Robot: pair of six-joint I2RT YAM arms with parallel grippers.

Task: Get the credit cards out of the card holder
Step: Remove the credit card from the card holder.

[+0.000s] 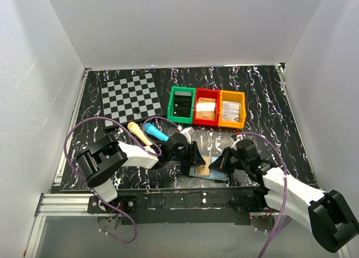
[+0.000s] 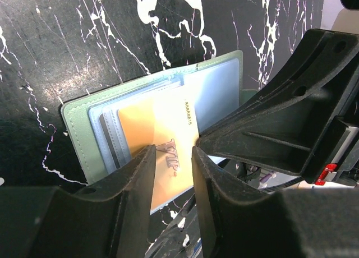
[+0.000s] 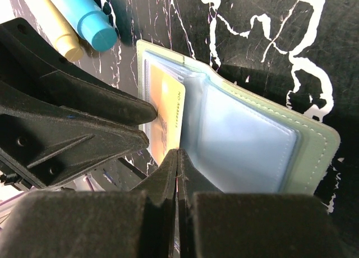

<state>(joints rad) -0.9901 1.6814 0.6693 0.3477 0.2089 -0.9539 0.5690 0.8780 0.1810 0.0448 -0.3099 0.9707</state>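
Left gripper [image 2: 174, 152] fingers fill the bottom of the left wrist view with a narrow gap between them, clamped on nothing. A yellow VIP credit card [image 2: 162, 123] shows through the gap. Right gripper [image 3: 177, 154] fingers are pressed fully together at bottom centre of the right wrist view, tips at the card's edge beside a clear sleeve. Can't tell if anything is pinched. Card holder [image 2: 76, 132] lies open on the black marbled table [image 1: 269, 101], low centre in the top view, between both grippers. The card sits on the inner panel toward the left gripper. Blue pen-like tube [image 3: 84, 14] and cream stick [image 3: 53, 28] are upper left in the right wrist view, near the holder.
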